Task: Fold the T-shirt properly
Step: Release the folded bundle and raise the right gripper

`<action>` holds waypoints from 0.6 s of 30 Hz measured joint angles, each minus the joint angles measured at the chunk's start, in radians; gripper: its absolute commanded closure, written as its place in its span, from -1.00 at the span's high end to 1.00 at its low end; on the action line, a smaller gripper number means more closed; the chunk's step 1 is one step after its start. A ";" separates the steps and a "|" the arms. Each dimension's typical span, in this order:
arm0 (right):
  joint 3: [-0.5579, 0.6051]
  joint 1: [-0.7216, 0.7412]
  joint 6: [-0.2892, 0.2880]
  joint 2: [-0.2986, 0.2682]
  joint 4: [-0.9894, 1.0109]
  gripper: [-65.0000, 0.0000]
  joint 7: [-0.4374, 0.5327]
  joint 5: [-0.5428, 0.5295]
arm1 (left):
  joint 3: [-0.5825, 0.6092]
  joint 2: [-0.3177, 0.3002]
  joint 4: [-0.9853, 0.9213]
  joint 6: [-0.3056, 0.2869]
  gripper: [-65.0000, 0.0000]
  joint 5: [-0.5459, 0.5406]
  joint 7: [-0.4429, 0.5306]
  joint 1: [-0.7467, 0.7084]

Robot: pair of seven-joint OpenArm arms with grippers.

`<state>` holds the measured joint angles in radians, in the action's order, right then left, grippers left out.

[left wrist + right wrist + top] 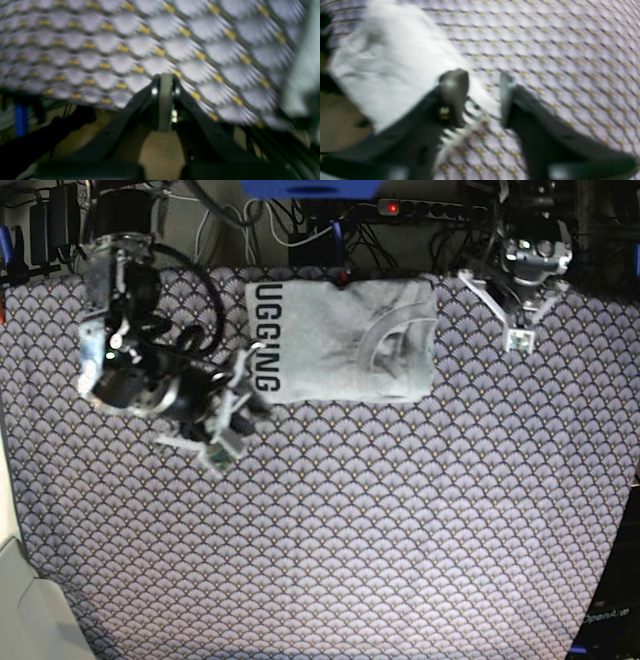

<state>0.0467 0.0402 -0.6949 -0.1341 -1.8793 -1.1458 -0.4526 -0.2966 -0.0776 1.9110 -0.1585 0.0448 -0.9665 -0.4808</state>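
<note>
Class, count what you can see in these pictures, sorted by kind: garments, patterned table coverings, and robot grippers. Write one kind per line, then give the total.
Garments: 1, the T-shirt
Patterned table coverings: 1, the fan-scale cloth
Robot grippers: 2, the left gripper and the right gripper
Total: 4

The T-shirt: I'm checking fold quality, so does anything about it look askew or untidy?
Yes, the right end is rumpled, with a loose curved fold. The T-shirt lies as a compact folded rectangle at the far edge of the patterned cloth, with cut-off lettering along its left side. Neither gripper holds it.
</note>
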 measured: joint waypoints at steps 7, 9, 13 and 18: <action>-0.095 -0.047 0.000 -0.032 -0.001 -1.00 -0.021 -0.010 | 0.090 0.003 0.023 0.005 -0.99 0.002 0.000 -0.052; -0.102 -0.058 0.000 -0.029 -0.001 -1.00 -0.021 -0.006 | 0.115 0.006 0.023 0.009 -0.99 0.004 0.000 -0.050; -0.103 -0.086 0.000 -0.029 -0.001 -1.00 -0.020 -0.005 | 0.153 0.005 0.023 0.009 -0.99 0.008 -0.001 -0.050; -0.103 -0.089 0.000 -0.026 -0.001 -1.00 -0.021 -0.005 | 0.225 0.006 0.023 0.013 -0.99 0.006 -0.004 -0.019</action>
<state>-0.0563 -0.0483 -0.6952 -0.1604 -1.8805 -1.1664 -0.4576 -0.0719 -0.0715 1.9335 -0.1455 0.0513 -0.9707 -0.4999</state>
